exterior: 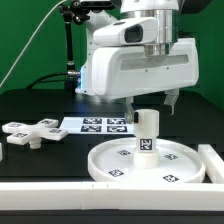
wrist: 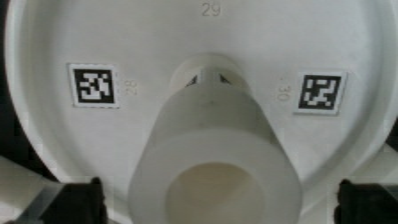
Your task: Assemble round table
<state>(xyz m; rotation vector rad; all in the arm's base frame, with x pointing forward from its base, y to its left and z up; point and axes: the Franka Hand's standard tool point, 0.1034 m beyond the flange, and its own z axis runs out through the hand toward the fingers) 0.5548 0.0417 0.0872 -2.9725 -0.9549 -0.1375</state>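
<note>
The large round disc (exterior: pixel 150 165) lies flat on the black table at the exterior view's right. The short cylinder post (exterior: pixel 147 135) stands upright on its middle and carries tags. My gripper (exterior: pixel 153 103) hangs directly above the post, open and empty. In the wrist view the post (wrist: pixel 217 150) rises between my two dark fingertips (wrist: pixel 79 200), which stand well apart from it on both sides. The disc (wrist: pixel 196 45) fills that view and shows two tags. The cross-shaped piece (exterior: pixel 30 131) lies on the table at the exterior view's left, apart from the disc.
The marker board (exterior: pixel 100 124) lies flat behind the disc. A long white bar (exterior: pixel 60 195) runs along the front, and another white bar section (exterior: pixel 212 160) stands beside the disc at the exterior view's right. A black stand (exterior: pixel 68 50) rises at the back.
</note>
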